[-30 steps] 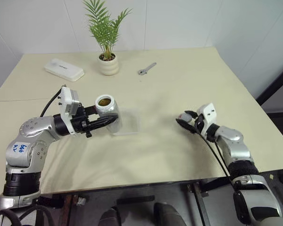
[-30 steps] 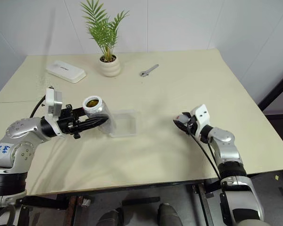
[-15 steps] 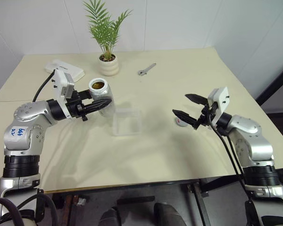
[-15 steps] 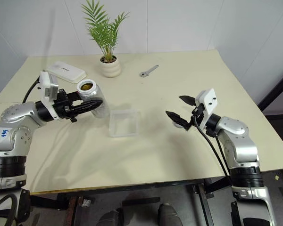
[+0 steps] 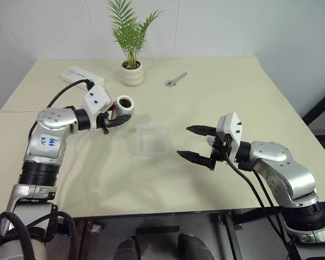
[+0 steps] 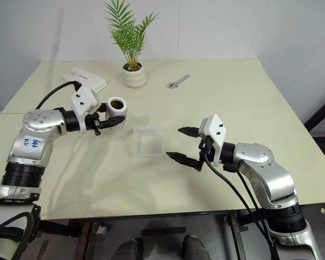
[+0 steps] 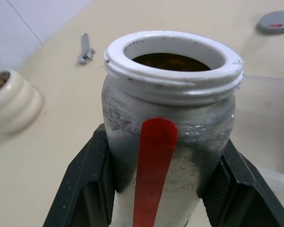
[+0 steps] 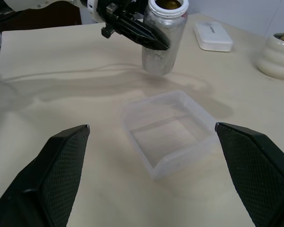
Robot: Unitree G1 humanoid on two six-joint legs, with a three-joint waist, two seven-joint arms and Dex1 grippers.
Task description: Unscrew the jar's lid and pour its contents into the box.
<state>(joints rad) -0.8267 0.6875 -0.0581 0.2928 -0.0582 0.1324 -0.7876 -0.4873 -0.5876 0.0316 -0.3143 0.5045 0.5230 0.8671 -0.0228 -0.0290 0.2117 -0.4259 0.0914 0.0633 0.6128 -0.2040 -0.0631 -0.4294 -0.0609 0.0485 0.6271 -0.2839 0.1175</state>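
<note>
Small silver-grey plastic jar [image 5: 123, 104] with a red stripe down its side, open at the top, clamped between the two black fingers of the left gripper [image 5: 118, 120] and held above the cream table [image 5: 227, 92], slightly tilted. Dark ochre contents [image 7: 173, 60] visible inside the white threaded mouth. Jaws of that gripper closed tight on the jar's body, one finger [image 7: 85, 189] on each side of the stripe.

Shallow square tray of clear plastic, the box [image 5: 153, 138], flat on the table just right of the jar, apart from it. Nothing between jar and box.

Right gripper [image 5: 197, 142] raised over the table to the right of the box, pointing toward it, jaws spread wide and holding nothing; from its wrist view, box [image 8: 170, 130] framed between the two fingers, jar and left gripper beyond it.

Small round grey lid [image 7: 276, 21] with a red mark lying on the table, off the jar; in the head views mostly hidden behind the right gripper.

Farther back: white ribbed pot with a green palm-like plant [image 5: 132, 70], flat white oblong case [image 5: 81, 76] near the far left, small metal wrench [image 5: 175, 79] right of the pot, all well clear of the box.
</note>
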